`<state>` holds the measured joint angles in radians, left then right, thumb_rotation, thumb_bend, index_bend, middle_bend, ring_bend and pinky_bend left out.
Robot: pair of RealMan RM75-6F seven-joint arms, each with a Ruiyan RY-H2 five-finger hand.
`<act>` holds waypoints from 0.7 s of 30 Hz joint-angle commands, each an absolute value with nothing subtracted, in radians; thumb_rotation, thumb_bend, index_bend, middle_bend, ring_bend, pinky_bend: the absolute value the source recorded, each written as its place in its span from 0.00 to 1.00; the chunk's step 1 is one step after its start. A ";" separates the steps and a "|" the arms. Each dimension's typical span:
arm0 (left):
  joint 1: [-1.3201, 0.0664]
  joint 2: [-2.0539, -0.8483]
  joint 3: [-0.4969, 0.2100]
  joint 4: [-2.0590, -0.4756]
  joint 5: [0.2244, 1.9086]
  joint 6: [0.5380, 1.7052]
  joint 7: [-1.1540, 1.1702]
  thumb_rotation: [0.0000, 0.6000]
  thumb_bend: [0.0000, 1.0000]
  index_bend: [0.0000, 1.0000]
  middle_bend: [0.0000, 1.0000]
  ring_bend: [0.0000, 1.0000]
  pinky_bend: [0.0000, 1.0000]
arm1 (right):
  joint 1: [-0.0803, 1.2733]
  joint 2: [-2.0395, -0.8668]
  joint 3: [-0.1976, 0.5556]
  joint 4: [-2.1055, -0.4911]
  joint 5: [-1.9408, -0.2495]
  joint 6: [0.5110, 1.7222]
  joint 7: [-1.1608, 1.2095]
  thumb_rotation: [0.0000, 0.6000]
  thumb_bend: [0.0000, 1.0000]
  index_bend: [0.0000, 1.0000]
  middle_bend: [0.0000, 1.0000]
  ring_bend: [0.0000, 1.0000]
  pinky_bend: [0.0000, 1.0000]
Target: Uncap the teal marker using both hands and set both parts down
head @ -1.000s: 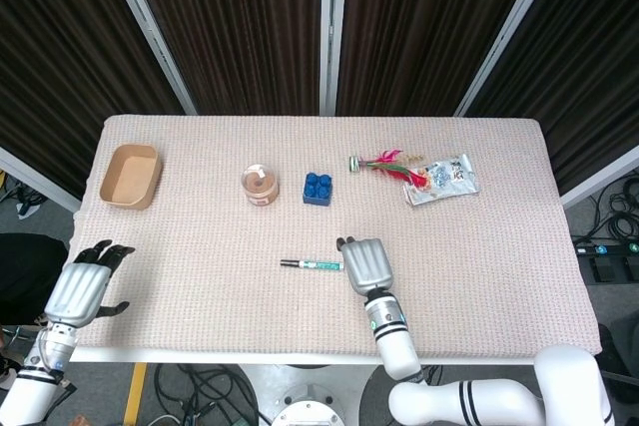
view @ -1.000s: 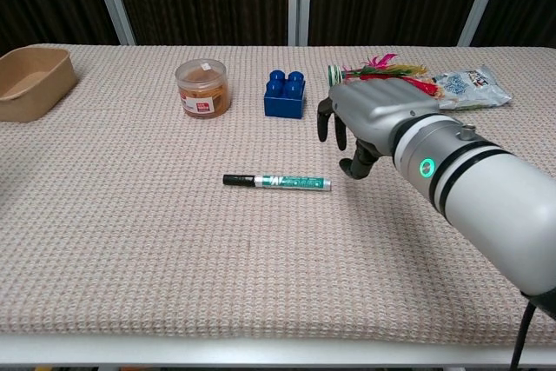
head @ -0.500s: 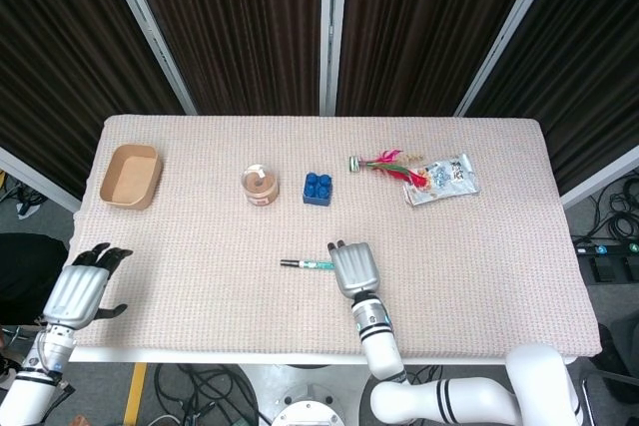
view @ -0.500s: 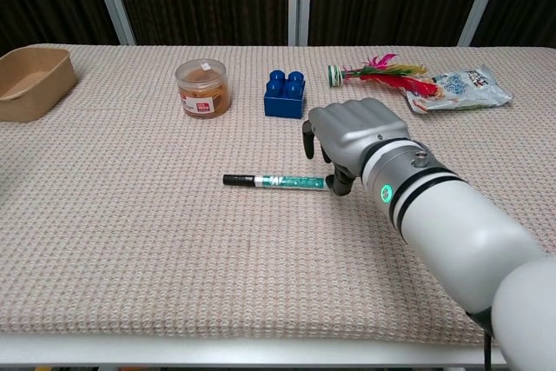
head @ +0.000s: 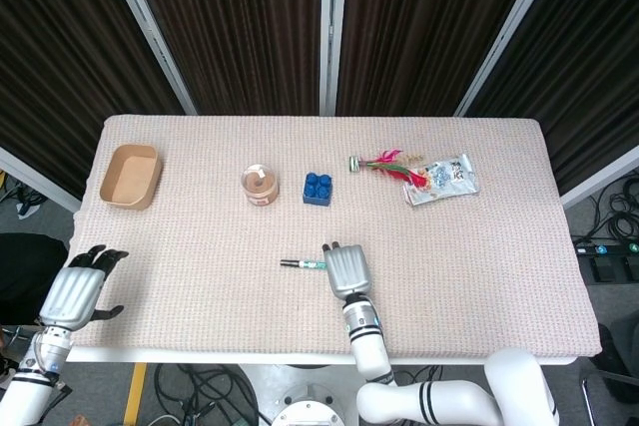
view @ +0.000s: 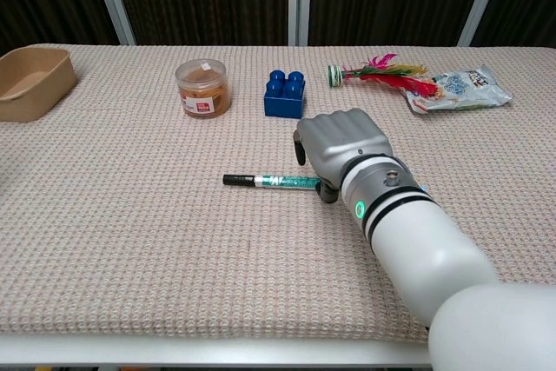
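The teal marker (view: 272, 182) lies flat on the table (view: 130, 241), black cap end pointing left. The right hand (view: 340, 145) is held palm-down over its teal end with fingers curled downward; whether the marker is actually gripped cannot be told. The left hand (head: 74, 288) is held off the table's left edge, fingers apart and holding nothing.

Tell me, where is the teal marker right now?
The teal marker lies flat on the table near its front middle, in front of the blue block, with the right hand over its right end.
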<state>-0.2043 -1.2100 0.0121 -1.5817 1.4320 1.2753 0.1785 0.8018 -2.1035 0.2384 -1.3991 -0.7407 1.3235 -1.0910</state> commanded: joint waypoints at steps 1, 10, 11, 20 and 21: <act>-0.202 -1.214 0.011 -1.574 1.434 1.281 0.175 1.00 0.00 0.20 0.22 0.12 0.24 | 0.804 -2.116 0.242 -1.381 -0.742 1.315 -1.091 1.00 0.29 0.36 0.40 0.85 0.96; -0.196 -1.217 0.012 -1.555 1.434 1.288 0.157 1.00 0.00 0.21 0.22 0.12 0.24 | 0.806 -2.153 0.247 -1.333 -0.750 1.297 -1.089 1.00 0.29 0.37 0.41 0.85 0.96; -0.196 -1.217 0.013 -1.554 1.434 1.287 0.156 1.00 0.00 0.21 0.22 0.12 0.24 | 0.805 -2.156 0.248 -1.329 -0.752 1.296 -1.087 1.00 0.30 0.37 0.41 0.85 0.96; -0.194 -1.223 0.015 -1.540 1.431 1.281 0.143 1.00 0.00 0.21 0.22 0.12 0.24 | 0.803 -2.181 0.256 -1.292 -0.762 1.288 -1.092 1.00 0.30 0.39 0.41 0.85 0.96; -0.194 -1.224 0.015 -1.538 1.430 1.280 0.141 1.00 0.00 0.21 0.22 0.12 0.24 | 0.802 -2.184 0.256 -1.287 -0.764 1.288 -1.093 1.00 0.30 0.39 0.41 0.85 0.96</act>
